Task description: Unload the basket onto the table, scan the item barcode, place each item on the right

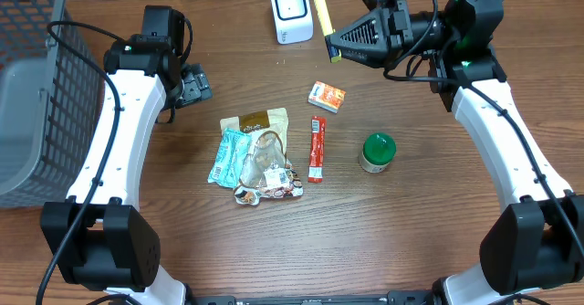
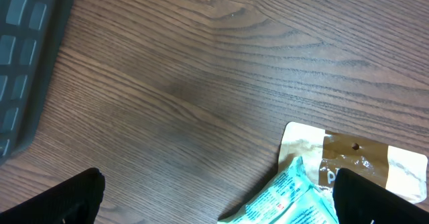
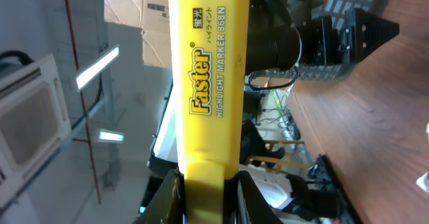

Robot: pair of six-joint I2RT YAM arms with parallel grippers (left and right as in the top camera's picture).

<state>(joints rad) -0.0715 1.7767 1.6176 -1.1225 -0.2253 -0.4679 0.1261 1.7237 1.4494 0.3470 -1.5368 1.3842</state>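
The yellow highlighter [image 3: 204, 83] fills the right wrist view, pinched at one end by the right gripper [image 3: 204, 187] and held aloft just beside the white scanner [image 1: 291, 11]. It looks light, stiff and smooth (apt to swivel in a two-finger pinch), so an end hold leaving the print bare seems right. The left gripper [image 1: 193, 84] hangs wide open, empty, near the snack packets [image 1: 255, 154].

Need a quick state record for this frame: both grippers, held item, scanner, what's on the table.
right gripper: shut on highlighter, next to the scanner in the overhead view
left gripper: open, empty, over table near packet pile
scanner: white, far edge
loose items: orange box, red stick pack, green-lidded jar
basket: grey, robot's left
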